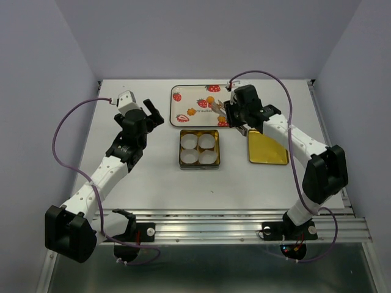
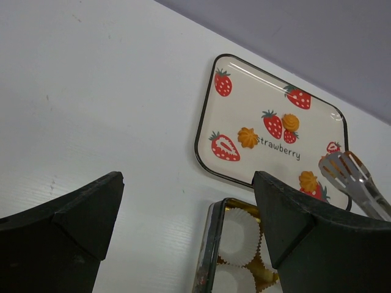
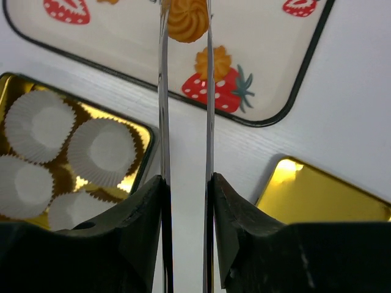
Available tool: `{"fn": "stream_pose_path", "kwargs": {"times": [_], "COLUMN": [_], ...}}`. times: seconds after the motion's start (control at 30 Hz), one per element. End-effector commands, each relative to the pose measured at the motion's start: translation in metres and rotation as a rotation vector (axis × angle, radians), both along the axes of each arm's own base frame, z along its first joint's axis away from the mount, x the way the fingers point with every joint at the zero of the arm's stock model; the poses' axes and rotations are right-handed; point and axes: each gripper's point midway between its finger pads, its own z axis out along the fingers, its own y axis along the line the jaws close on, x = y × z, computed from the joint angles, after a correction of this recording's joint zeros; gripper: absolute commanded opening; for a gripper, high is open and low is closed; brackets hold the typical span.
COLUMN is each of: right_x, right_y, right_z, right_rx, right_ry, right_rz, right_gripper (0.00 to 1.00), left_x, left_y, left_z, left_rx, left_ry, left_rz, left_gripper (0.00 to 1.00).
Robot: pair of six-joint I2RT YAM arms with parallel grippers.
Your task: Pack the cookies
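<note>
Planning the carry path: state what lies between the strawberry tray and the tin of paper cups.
Only a strip of bare table separates tray and tin, clear in the right wrist and top views; the tongs pass above it.

The left arm (image 1: 105,173) stretches forward, the left gripper (image 1: 154,112) splayed wide. The right arm (image 1: 300,144) bends inward, the right gripper (image 3: 186,180) clamped around metal tongs (image 3: 162,122).

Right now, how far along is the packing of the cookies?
Done: nothing; the four paper cups in the tin are empty. In hand: the right gripper holds tongs, their blades on either side of one cookie over the tray; whether it is lifted I cannot tell. Left: everything; other cookies lie on the tray. The left gripper is open.
</note>
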Motion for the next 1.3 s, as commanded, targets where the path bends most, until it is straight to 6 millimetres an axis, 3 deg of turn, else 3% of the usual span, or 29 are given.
{"fn": "stream_pose_path", "kwargs": {"times": [0.0, 0.17, 0.43, 0.7, 1.27], "right_x": [-0.036, -0.078, -0.109, -0.112, -0.122], "right_y": [0.029, 0.046, 0.047, 0.046, 0.044], "right_z": [0.018, 0.027, 0.013, -0.009, -0.021], "right_rx": [0.073, 0.094, 0.03, -0.04, -0.06], "right_ry": [-0.023, -0.013, 0.039, 0.076, 0.112], "right_rz": [0.09, 0.156, 0.176, 0.152, 0.176], "right_gripper": [0.35, 0.35, 0.35, 0.35, 0.36], "left_x": [-0.001, -0.001, -0.001, 0.001, 0.005], "left_y": [0.0, -0.007, -0.017, -0.023, -0.026], "left_z": [0.01, 0.007, -0.004, -0.008, -0.005], "left_rx": [-0.029, -0.041, -0.06, -0.076, -0.09], "left_ry": [-0.045, -0.034, -0.007, 0.004, 0.003], "left_rz": [-0.005, -0.042, -0.082, -0.106, -0.109], "left_gripper": [0.99, 0.99, 0.99, 0.99, 0.99]}}
